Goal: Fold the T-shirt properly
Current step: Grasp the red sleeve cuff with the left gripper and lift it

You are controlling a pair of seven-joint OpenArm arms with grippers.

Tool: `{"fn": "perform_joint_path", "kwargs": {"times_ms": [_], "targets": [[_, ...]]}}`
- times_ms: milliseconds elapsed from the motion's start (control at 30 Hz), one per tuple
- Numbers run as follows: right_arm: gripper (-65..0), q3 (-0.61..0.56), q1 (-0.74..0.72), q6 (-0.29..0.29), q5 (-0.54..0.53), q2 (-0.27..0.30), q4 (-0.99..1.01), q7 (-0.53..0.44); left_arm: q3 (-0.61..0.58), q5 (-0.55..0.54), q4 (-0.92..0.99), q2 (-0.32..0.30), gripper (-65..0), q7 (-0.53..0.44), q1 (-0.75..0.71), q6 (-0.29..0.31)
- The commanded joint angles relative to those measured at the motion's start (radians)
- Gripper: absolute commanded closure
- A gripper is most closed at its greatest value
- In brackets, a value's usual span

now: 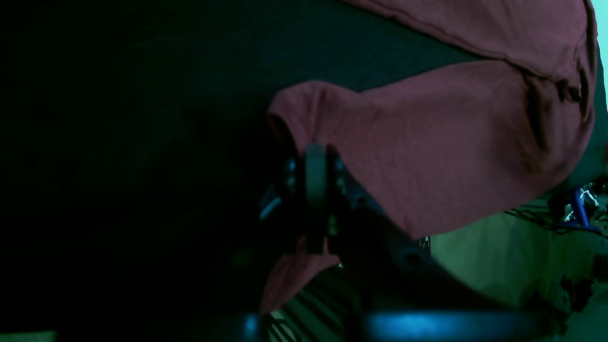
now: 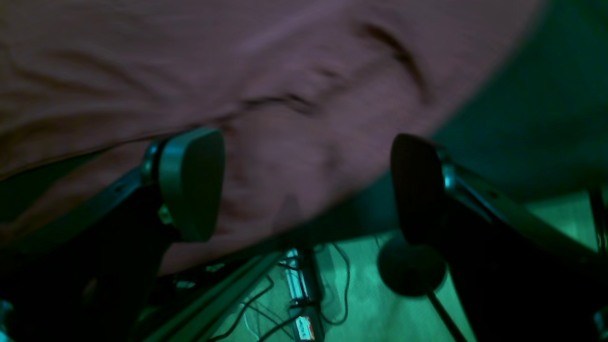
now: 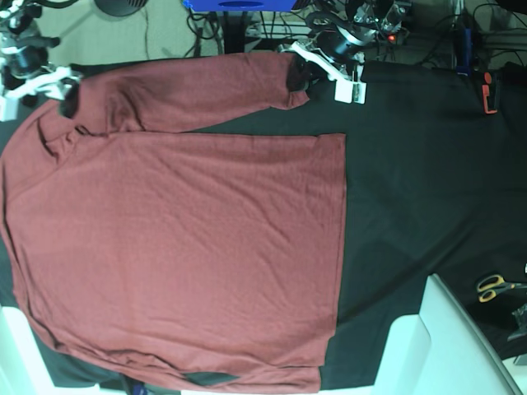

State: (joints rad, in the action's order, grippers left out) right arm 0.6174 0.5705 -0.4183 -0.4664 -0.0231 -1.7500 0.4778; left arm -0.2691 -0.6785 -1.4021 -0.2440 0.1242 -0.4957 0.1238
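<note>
The brick-red T-shirt lies spread flat on the black cloth, with one long sleeve stretched along the far edge. At that sleeve's cuff, my left gripper is shut on the fabric. In the left wrist view the closed fingers pinch the T-shirt, and a bit of cloth hangs below them. My right gripper sits at the shoulder end of the same sleeve. In the right wrist view the right gripper is open, and the T-shirt lies under its two pads at the table's edge.
Yellow-handled scissors lie at the right edge of the cloth. A white block stands at the near right corner. A red clip is at the far right. Cables and equipment crowd the floor beyond the far edge.
</note>
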Motion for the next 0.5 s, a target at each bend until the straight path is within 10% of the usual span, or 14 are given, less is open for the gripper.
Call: {"fn": "perform_joint_path", "kwargs": {"times_ms": [0,467], "targets": [[-50.7,0.029,-0.017,-0.006,-0.016,0.005,0.008,-0.018,0.0,0.009,-0.006,-0.004,0.0,0.033,-0.008,-0.011],[-44.7,0.152,-0.201,-0.006,-0.013,0.059,0.335,-0.018,-0.002,0.009,-0.096,-0.015,0.0,0.036,-0.021,-0.011]]}}
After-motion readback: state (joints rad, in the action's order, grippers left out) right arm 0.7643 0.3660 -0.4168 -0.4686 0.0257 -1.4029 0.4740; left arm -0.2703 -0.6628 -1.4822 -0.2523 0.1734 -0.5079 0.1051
